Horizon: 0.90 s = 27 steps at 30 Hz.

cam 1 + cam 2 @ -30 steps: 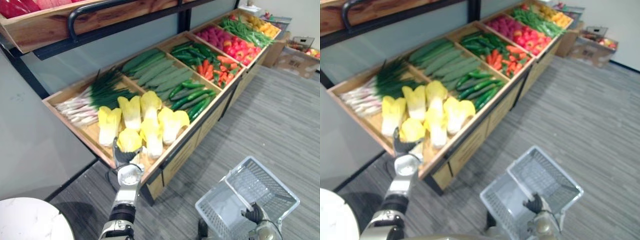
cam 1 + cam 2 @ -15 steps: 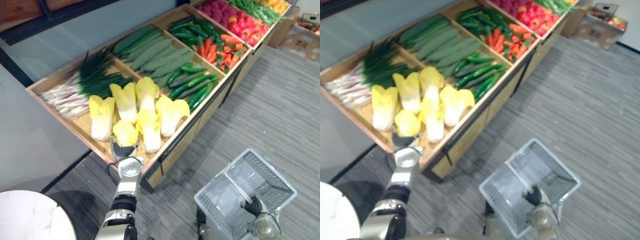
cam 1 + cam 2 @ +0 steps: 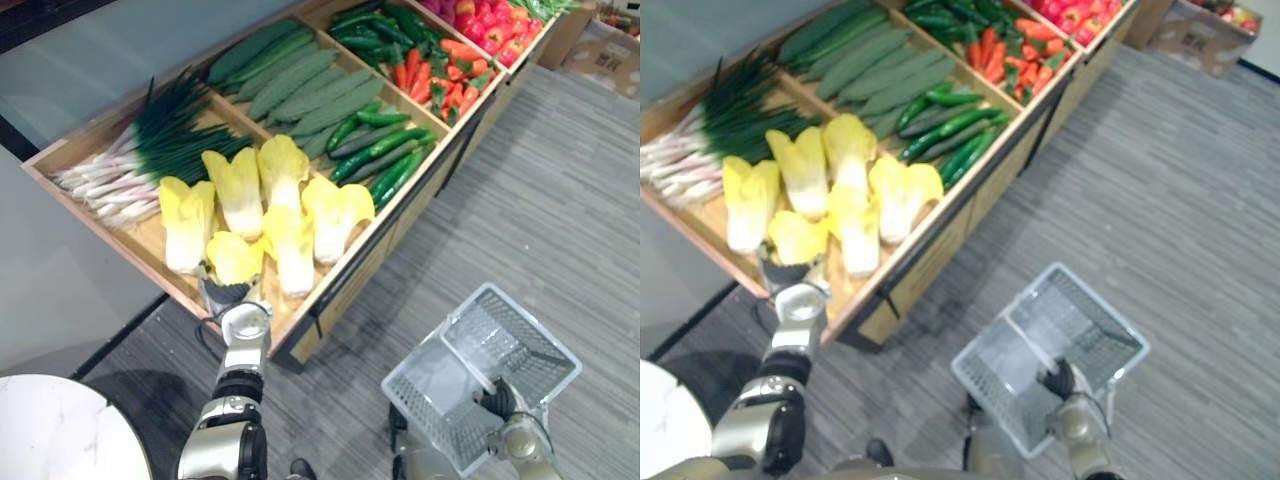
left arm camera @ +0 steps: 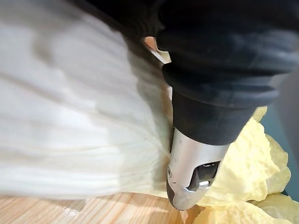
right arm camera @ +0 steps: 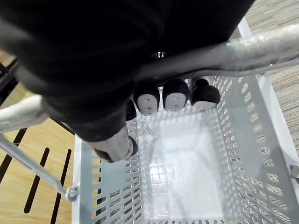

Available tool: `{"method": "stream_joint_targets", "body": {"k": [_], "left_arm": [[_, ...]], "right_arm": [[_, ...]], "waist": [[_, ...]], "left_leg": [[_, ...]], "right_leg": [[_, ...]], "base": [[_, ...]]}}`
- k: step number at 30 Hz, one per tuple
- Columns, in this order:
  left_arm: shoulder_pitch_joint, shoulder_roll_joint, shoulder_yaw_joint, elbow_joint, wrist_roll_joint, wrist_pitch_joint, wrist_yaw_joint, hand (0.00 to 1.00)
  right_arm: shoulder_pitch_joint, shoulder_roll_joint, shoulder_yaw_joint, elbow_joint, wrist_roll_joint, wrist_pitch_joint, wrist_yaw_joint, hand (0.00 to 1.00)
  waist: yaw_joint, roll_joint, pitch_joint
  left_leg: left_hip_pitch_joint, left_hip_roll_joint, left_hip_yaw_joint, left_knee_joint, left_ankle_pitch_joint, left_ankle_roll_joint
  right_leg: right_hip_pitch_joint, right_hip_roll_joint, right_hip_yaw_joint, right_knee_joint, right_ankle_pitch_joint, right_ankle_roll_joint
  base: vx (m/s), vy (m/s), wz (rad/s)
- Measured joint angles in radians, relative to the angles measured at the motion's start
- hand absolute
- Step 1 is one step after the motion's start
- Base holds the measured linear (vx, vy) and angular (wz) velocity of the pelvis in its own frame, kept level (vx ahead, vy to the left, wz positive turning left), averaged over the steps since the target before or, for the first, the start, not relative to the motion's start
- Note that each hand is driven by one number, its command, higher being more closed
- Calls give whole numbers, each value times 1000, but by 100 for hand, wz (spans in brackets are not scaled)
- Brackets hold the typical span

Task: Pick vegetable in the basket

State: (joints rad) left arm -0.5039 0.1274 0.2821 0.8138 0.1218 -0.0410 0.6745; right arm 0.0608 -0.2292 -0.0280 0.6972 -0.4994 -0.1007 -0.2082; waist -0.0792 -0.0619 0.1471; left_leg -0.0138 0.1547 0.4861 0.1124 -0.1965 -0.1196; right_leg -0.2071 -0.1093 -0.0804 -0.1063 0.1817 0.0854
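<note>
The left hand [image 3: 228, 297] sits at the near edge of the wooden display stand [image 3: 352, 268], in the lower left of the head views. It is open around a pale yellow cabbage [image 3: 235, 258]. In the left wrist view the cabbage's white ribbed stem presses against the palm with the thumb [image 4: 189, 175] laid along it. Whether the cabbage rests on the wood cannot be told.

Five more cabbages [image 3: 283, 190] lie just beyond it in the same compartment. The spring onions [image 3: 130, 165] lie in that compartment too, toward the upper left. In the next compartment up are long pale green gourds [image 3: 300, 85] and dark green cucumbers [image 3: 385, 155]. Carrots [image 3: 452, 82] lie further toward the upper right.

The right hand [image 3: 1058, 380] is at the lower right, over the grey striped floor [image 3: 560, 200]. Its fingers [image 5: 176, 94] are curled round the handle [image 5: 264, 43] of the grey plastic basket [image 3: 985, 392]. The basket hangs well apart from the cabbage and the stand.

A round white tabletop [image 3: 50, 430] fills the lower left corner.
</note>
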Motion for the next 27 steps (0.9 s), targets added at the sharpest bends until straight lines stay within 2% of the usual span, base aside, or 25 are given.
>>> {"method": "stream_joint_targets", "body": {"k": [1, 2, 5, 27], "left_arm": [[-2, 2, 0, 6, 0, 0, 0, 0], [-3, 3, 0, 13, 1, 0, -1, 100], [-3, 9, 0, 30, 2, -1, -3, 100], [15, 30, -62, 68, 1, -15, -26, 100]], "right_arm": [[0, 0, 1, 0, 0, -1, 0, 100], [0, -3, 10, 0, 1, -2, 0, 100], [0, -13, 40, 0, 8, -12, -1, 100], [1, -20, 85, 16, 8, -13, -1, 100]], "waist": [[0, 0, 0], [0, -1, 0], [0, -9, 5], [1, 4, 0]], "left_leg": [[1, 0, 1, 0, 0, 0], [2, 0, 4, 1, 0, 0], [10, 1, 12, -1, 0, 0], [38, 4, 9, -7, -2, -3]], "right_leg": [[0, 0, 1, 0, 0, 0], [0, 1, 4, 0, 0, 0], [3, 3, 10, 0, 0, 0], [33, 6, 6, 1, 0, 0]], "base": [[-24, -27, -4], [-27, -30, -6], [-16, -25, -8], [-2, -6, 0]]}}
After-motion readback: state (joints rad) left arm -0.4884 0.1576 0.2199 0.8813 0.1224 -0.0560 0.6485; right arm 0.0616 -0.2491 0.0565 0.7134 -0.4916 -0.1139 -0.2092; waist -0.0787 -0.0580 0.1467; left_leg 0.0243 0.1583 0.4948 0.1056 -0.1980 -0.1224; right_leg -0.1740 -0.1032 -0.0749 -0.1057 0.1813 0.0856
